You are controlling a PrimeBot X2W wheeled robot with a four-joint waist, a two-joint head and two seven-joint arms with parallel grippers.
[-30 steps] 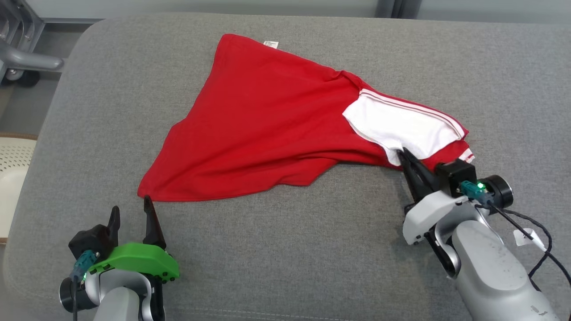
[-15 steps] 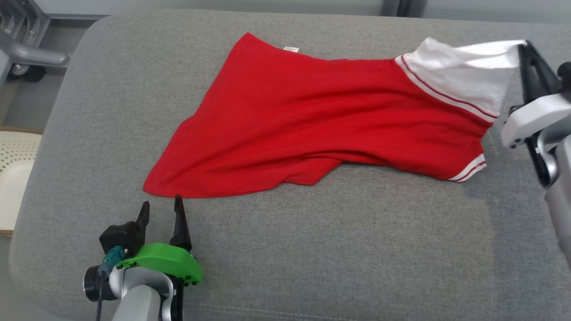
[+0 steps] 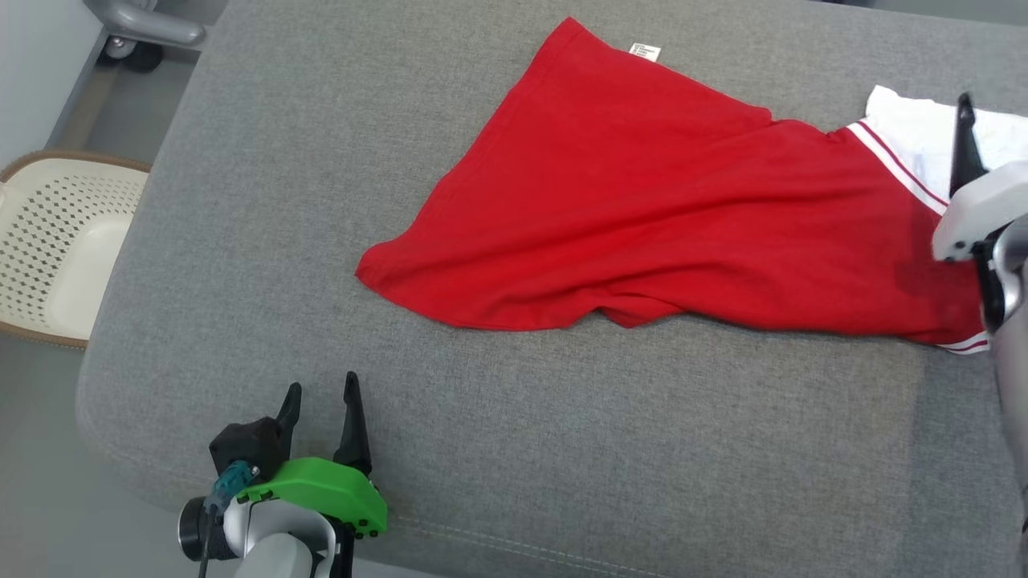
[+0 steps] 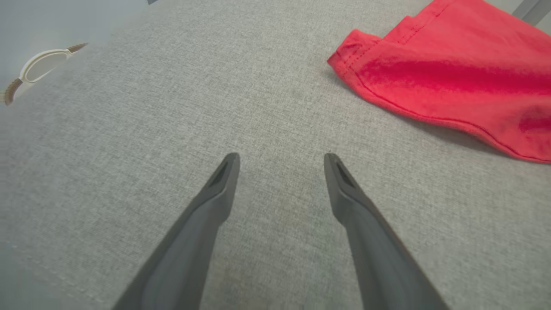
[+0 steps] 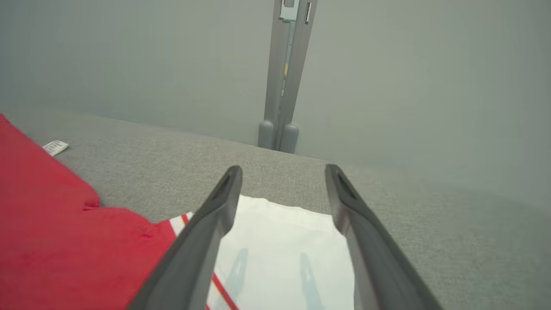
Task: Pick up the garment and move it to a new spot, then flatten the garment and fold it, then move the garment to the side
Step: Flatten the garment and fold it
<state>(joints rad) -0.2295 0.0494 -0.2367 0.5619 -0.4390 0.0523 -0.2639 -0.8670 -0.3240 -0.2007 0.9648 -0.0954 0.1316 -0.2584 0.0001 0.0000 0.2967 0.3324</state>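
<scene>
One red garment (image 3: 642,201), one basket (image 3: 48,217), left claw (image 3: 321,384) wide, right claw (image 5: 283,170) wide over sleeve (image 5: 280,241)

The red garment (image 3: 658,201) lies loosely spread and rumpled toward the far right edge of the cushion (image 3: 321,241). Its white, stripe-trimmed end, perhaps a sleeve, points right.

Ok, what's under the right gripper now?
The white sleeve of the red garment lies beneath the open right gripper, on the grey cushion. Whatever the sleeve covers cannot be seen.

Illegible print: tag (image 3: 645,51) on garment (image 3: 666,201)
</scene>
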